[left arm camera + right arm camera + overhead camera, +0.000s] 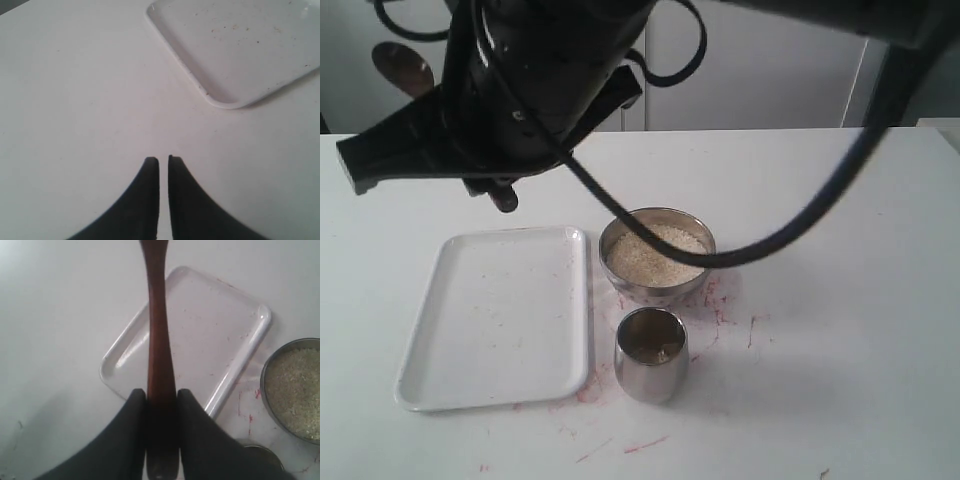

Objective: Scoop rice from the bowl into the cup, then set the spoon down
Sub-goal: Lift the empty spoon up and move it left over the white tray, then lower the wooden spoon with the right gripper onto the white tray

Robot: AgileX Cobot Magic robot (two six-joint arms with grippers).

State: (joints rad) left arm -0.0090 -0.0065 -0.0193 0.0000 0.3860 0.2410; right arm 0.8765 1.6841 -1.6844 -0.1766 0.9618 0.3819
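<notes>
Wooden spoon (159, 340) is pinched in my right jaws over the tray (210, 330), ready to set down; left jaws slightly open.

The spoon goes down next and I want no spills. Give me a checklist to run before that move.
1. Right gripper clamped on spoon handle: ok.
2. Handle above the tray, per right wrist view: ok.
3. Landing area on tray bare except for specks: ok.
4. Cup holds some rice: ok.
5. Left gripper holding nothing, off beside the tray: ok.
6. Spoon head free of rice: cannot tell.
</notes>
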